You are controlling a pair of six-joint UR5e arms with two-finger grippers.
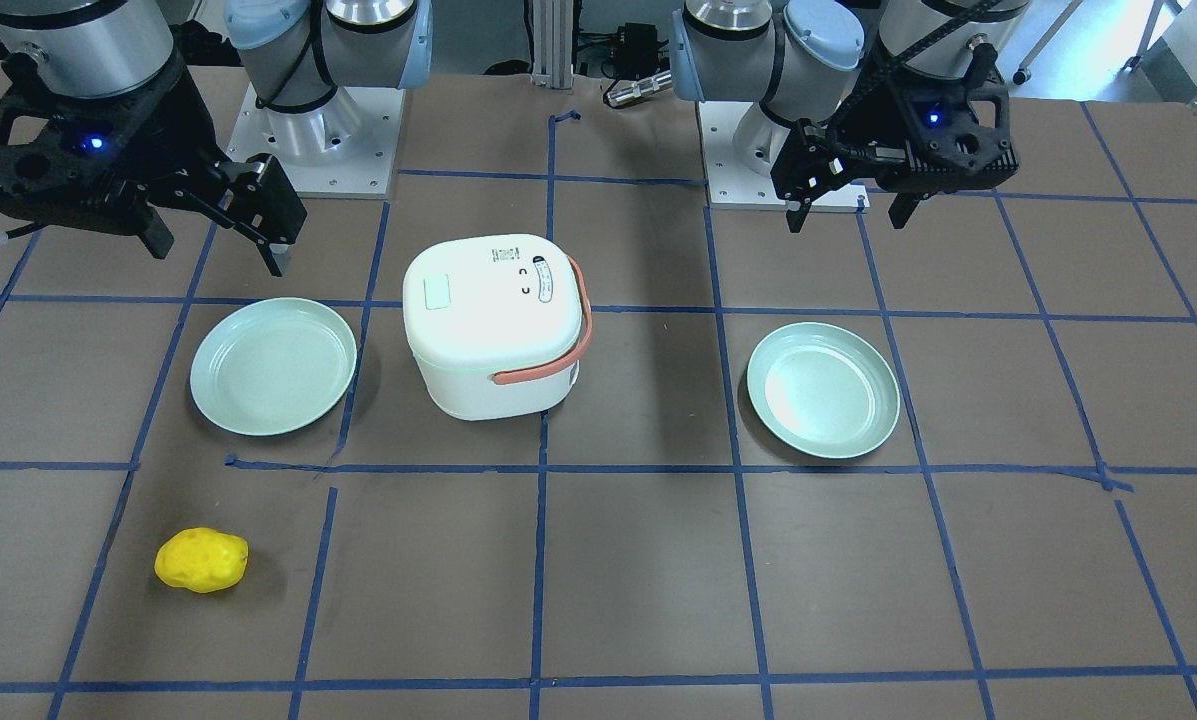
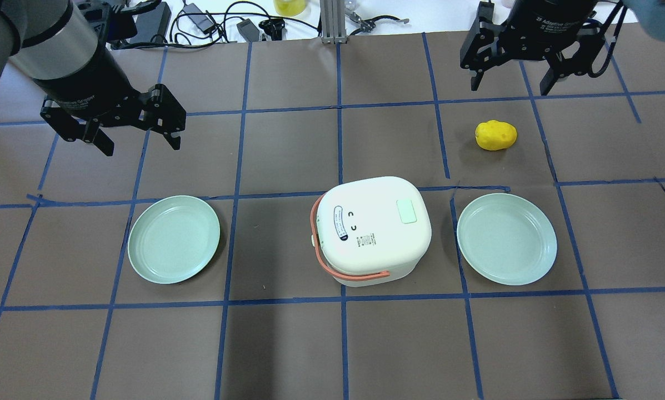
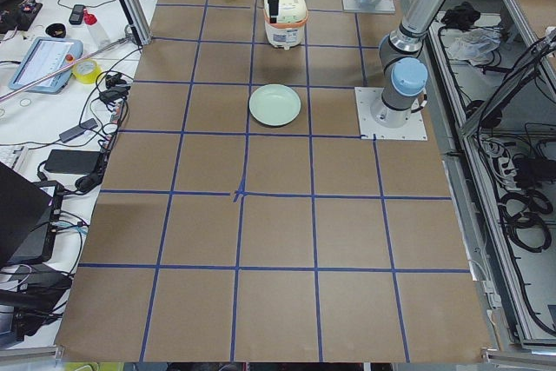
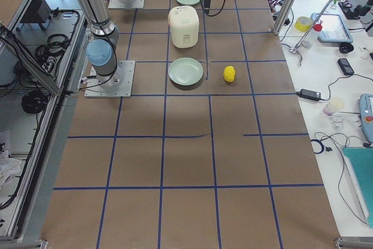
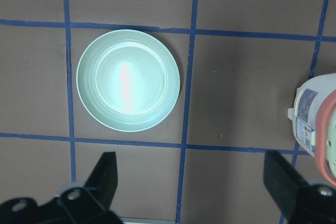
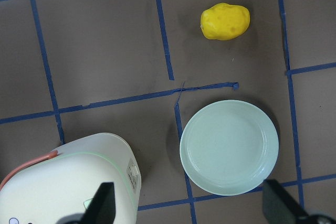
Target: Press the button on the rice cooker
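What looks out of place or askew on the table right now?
Nothing is spilled or damaged. The rice cooker stands upright, lid shut; the left plate and right plate lie flat and empty. Minor oddities: a yellow lump sits alone beyond the right plate, and the blue tape kinks near that plate.

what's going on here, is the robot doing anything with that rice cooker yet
Not yet. A white rice cooker with an orange handle sits closed mid-table, between the left plate and the right plate, both pale green and empty. The arms hover off to either side, with the left claw and right claw open and holding nothing; neither touches the cooker. A yellow potato-like object lies beyond the right plate.
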